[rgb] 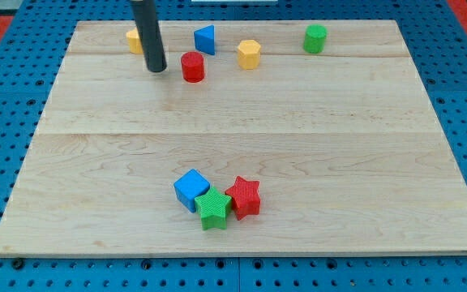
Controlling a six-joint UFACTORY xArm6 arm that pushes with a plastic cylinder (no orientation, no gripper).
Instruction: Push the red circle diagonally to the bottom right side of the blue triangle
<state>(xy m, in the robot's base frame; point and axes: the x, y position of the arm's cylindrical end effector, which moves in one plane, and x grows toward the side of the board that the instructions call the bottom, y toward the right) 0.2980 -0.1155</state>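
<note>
The red circle (192,66) sits near the view's top, just below and slightly left of the blue triangle (205,39). My tip (156,69) rests on the board a short way to the left of the red circle, with a small gap between them. The rod rises from the tip toward the view's top edge.
A yellow block (134,40) sits partly hidden behind the rod. A yellow hexagon (249,53) lies right of the red circle, a green circle (315,38) farther right. A blue cube (191,189), green star (213,208) and red star (244,197) cluster near the bottom. The wooden board (339,162) lies on blue pegboard.
</note>
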